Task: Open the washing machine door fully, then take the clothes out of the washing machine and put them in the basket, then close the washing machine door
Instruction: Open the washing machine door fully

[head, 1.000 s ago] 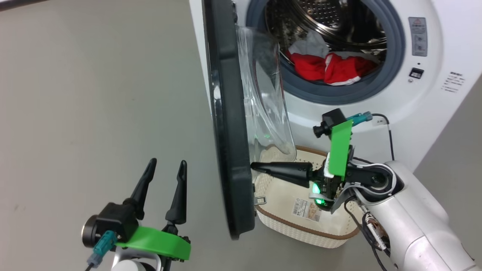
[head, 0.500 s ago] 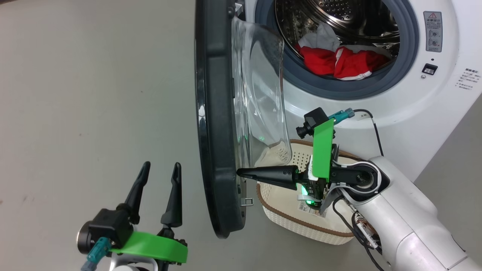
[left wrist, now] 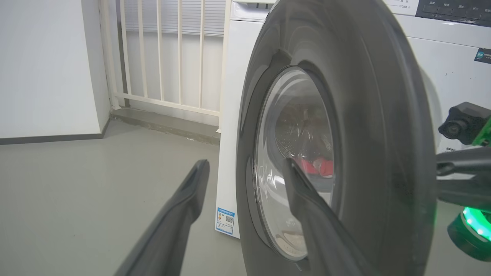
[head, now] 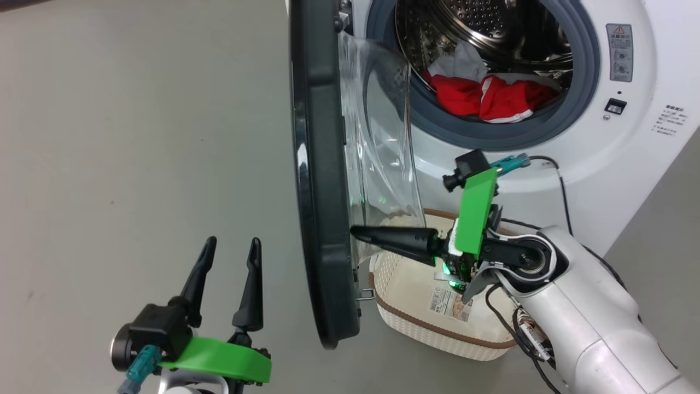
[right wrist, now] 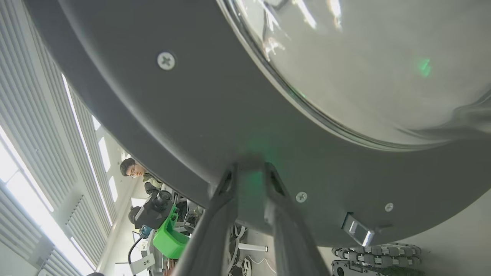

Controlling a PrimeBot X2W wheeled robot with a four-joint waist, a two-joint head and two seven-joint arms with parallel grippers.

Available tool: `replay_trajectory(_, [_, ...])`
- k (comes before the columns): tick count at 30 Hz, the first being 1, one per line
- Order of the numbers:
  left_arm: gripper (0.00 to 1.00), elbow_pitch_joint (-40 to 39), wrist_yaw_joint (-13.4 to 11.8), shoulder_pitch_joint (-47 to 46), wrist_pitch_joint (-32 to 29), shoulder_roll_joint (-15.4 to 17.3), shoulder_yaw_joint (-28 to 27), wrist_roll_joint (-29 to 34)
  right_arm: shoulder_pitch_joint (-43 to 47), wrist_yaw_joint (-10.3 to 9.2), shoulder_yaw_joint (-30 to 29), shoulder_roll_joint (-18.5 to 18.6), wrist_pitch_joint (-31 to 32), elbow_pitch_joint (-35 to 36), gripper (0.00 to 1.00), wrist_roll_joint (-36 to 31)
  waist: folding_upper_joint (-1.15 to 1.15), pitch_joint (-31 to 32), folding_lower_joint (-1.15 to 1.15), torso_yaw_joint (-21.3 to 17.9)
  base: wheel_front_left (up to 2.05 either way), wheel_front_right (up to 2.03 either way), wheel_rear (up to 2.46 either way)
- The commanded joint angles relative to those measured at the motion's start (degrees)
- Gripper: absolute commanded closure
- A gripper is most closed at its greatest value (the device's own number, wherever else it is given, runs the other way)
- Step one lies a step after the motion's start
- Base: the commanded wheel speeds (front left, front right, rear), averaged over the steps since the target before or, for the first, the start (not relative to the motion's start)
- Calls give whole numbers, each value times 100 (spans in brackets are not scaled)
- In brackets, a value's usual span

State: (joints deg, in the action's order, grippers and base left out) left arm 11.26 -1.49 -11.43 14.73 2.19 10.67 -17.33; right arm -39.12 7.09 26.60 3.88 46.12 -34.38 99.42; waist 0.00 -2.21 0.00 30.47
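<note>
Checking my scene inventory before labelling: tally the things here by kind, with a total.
washing machine: 1
washing machine door: 1
basket: 1
clothes pile: 1
grippers: 2 (left gripper, right gripper)
Total: 6

Door point(head: 320, 180) showing glossy black rim; clothes point(head: 470, 98) showing red with white; basket point(head: 421, 329) showing perforated cream, brown rim.

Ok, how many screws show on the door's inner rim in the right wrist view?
3: one screw at upper left, a second low near centre, a third further right. Others may be hidden outside the frame.
</note>
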Motion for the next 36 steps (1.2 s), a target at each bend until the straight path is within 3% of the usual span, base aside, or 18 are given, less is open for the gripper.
replay_trajectory(1, [0,-104,26,-17,27,68,-225,5,20,40,-72,-72,-129,216,0,-94,0,32,0,-18,0,0,0])
replay_trajectory(7, [0,-15,78,-5,27,68,-273,50,351,40,-262,130,-715,640,0,-651,0,87,0,-47,0,0,0])
replay_trajectory(10, [0,24,109,-4,27,68,-303,72,595,40,-289,301,-1302,1020,0,-1118,0,96,0,-57,0,0,0])
replay_trajectory(16, [0,82,166,-51,27,68,-343,164,1018,40,104,883,-3328,1394,0,-2612,0,65,0,-57,0,0,0])
replay_trajectory(17, [0,98,176,-64,27,68,-367,187,1081,40,270,1036,-4117,1153,0,-3105,0,76,0,-61,0,0,0])
replay_trajectory(22, [0,117,190,-65,27,68,-435,219,1134,40,484,1142,-5737,313,0,-3953,0,115,0,-77,0,0,0])
replay_trajectory(27, [0,91,216,-23,27,68,-484,265,1090,40,-71,1085,-6104,-404,0,-5147,0,143,0,-108,0,0,0])
replay_trajectory(32, [0,45,235,-7,27,68,-530,276,1563,40,-1294,720,-6109,21,0,-6787,0,125,0,-131,0,0,0])
replay_trajectory(36, [0,-13,236,-12,27,68,-551,277,1981,40,-1884,392,-6110,504,0,-7694,0,84,0,-148,0,0,0])
